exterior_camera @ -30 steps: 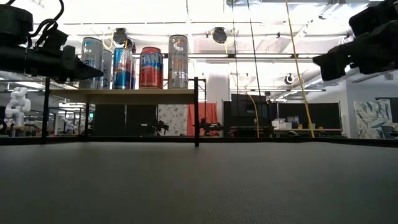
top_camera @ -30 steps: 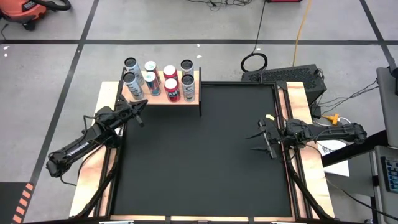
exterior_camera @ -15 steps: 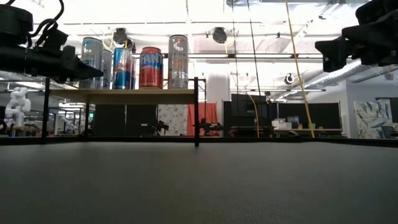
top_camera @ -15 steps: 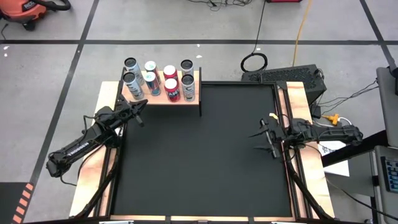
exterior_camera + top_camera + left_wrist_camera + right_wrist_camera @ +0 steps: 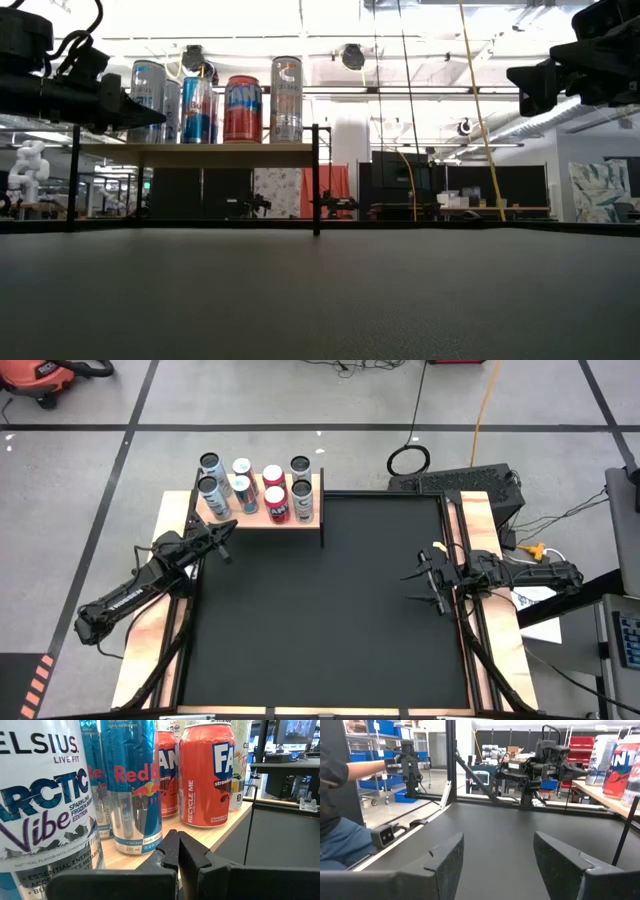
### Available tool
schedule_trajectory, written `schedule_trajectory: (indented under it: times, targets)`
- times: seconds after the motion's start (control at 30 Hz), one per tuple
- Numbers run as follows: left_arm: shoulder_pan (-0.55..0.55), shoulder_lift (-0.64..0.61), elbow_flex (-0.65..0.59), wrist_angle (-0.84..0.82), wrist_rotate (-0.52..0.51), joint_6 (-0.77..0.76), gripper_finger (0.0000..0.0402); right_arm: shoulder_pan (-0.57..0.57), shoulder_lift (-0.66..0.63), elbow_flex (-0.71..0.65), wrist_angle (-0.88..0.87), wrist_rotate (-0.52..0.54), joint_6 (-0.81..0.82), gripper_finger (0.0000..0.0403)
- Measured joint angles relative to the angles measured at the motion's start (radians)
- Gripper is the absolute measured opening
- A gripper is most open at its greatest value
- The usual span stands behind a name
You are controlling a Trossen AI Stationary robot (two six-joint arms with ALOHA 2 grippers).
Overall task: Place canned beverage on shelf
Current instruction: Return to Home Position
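The shelf [image 5: 252, 520] stands at the table's far left corner, its pale board [image 5: 200, 154] raised on a thin black frame. Several cans [image 5: 270, 490] stand upright on it, among them a Red Bull can [image 5: 132, 785], a red Fanta can [image 5: 207, 775] and a Celsius can [image 5: 40, 800]. My left gripper [image 5: 228, 528] is shut and empty, level, just off the shelf's near left side and pointing at the cans; its fingertips [image 5: 177, 837] touch nothing. My right gripper [image 5: 415, 585] hovers open and empty at the mat's right edge, with only black mat between its fingers [image 5: 497, 850].
The black mat [image 5: 320, 610] covers the table, edged by narrow wooden strips [image 5: 490, 540]. In the right wrist view a person [image 5: 335, 820] sits beyond the table's left side, and my left arm [image 5: 540, 760] shows across the mat. Cables lie on the floor behind the table.
My right gripper has tipped up from a slight downward slant to level and has drawn back a little toward the table's right edge, staying open. The cans and the shelf stand as before.
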Motion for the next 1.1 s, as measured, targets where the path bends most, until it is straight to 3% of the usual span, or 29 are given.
schedule_trajectory:
  times: [0.73, 1.1]
  targets:
    - [0.000, 0.000, -0.001, 0.000, 0.000, 0.000, 0.0002, 0.000, 0.009, 0.001, -0.025, 0.001, 0.000, 0.0219]
    - [0.000, 0.000, -0.001, 0.000, 0.000, 0.000, 0.0002, 0.000, 0.123, 0.001, -0.026, 0.001, 0.000, 0.0219]
